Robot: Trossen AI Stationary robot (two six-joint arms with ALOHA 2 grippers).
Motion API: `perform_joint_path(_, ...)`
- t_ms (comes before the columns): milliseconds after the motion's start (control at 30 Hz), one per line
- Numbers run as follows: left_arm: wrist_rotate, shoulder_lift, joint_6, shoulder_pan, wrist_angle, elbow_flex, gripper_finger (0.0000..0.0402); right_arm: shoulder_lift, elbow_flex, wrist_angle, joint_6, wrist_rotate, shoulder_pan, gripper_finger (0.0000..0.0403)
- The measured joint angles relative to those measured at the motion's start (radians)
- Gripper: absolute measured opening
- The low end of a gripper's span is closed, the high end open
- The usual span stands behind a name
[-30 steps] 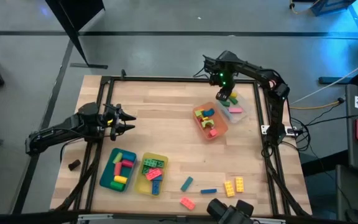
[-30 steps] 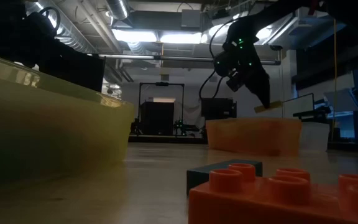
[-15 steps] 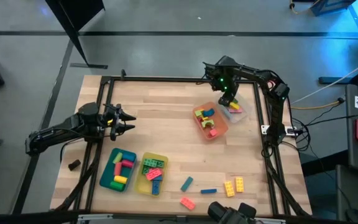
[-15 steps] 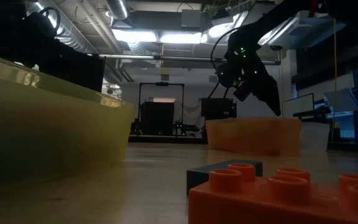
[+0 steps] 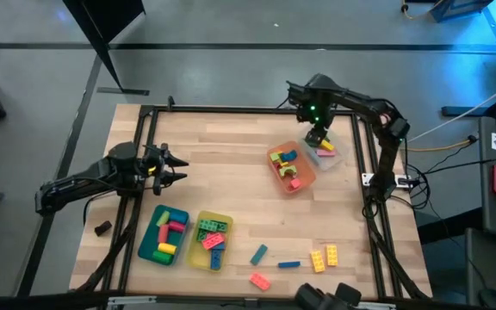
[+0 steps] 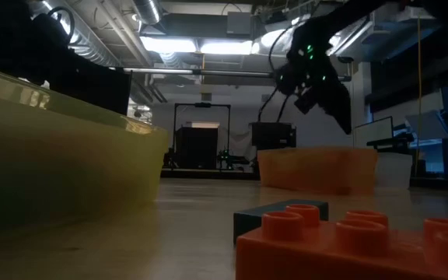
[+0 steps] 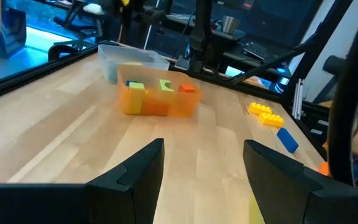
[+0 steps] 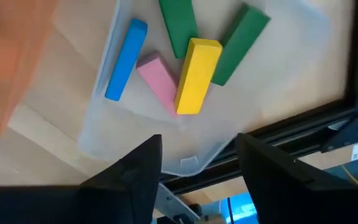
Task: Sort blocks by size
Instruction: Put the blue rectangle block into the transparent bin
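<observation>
Clear tray (image 8: 185,163) by the table's far right edge holds a yellow bar (image 8: 196,74), two green, one pink, one blue. Right gripper (image 5: 319,135) hangs above it, jaws apart, empty. Left gripper (image 5: 176,168) waits at the left edge, released. Loose blocks (image 5: 323,257) lie near the front edge (unsorted). Risk, by judgement: the yellow bar leans on its neighbours and could slide; a low sweep toward the orange tray (image 5: 306,179) could clip its rim.

The wooden table (image 5: 231,172) carries four trays: a teal tray (image 5: 164,236), a yellow tray (image 5: 211,240), an orange tray (image 5: 291,168) and a clear tray (image 5: 324,153). Loose blocks (image 5: 323,257) lie directly on the wood near the front edge.
</observation>
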Motion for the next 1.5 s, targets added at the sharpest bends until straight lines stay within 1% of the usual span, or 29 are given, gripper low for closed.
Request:
perform_joint_path(67, 0.0, 0.0, -0.007, 0.0, 0.002, -0.014, 0.0205, -0.043, 0.0, 0.0, 0.007, -0.012, 0.001, 0.0205)
perform_joint_path(233, 0.004, 0.003, -0.055, -0.002, 0.022, -0.045, 0.0205, -0.17, -0.018, 0.002, 0.074, -0.165, 0.014, 0.0205)
perform_joint_path(300, 0.006, 0.002, -0.047, -0.007, 0.042, -0.046, 0.0205, -0.219, -0.035, 0.014, 0.083, -0.193, 0.041, 0.0205)
perform_joint_path(400, 0.008, 0.0, -0.018, -0.02, 0.08, -0.047, 0.0205, -0.294, -0.066, 0.049, 0.108, -0.211, 0.113, 0.0205)
perform_joint_path(467, 0.007, 0.0, 0.0, -0.028, 0.078, -0.047, 0.0205, -0.335, -0.09, 0.076, 0.142, -0.211, 0.175, 0.0205)
perform_joint_path(667, 0.008, 0.0, 0.033, -0.048, 0.076, -0.047, 0.0205, -0.427, -0.164, 0.147, 0.312, -0.212, 0.399, 0.0205)
perform_joint_path(900, 0.008, 0.0, 0.044, -0.057, 0.073, -0.047, 0.0205, -0.437, -0.238, 0.216, 0.516, -0.212, 0.679, 0.0205)
perform_joint_path(1067, 0.007, 0.0, 0.044, -0.056, 0.072, -0.047, 0.0205, -0.435, -0.295, 0.289, 0.675, -0.211, 0.857, 0.0205)
perform_joint_path(1167, 0.008, 0.0, 0.04, -0.056, 0.068, -0.047, 0.0205, -0.435, -0.319, 0.344, 0.743, -0.211, 0.959, 0.0205)
perform_joint_path(1333, 0.007, 0.0, 0.024, -0.056, 0.037, -0.047, 0.0205, -0.432, -0.348, 0.524, 0.848, -0.205, 1.109, 0.0205)
perform_joint_path(1500, 0.007, 0.0, 0.023, -0.056, 0.026, -0.046, 0.0205, -0.391, -0.353, 0.701, 0.891, -0.101, 1.248, 0.0205)
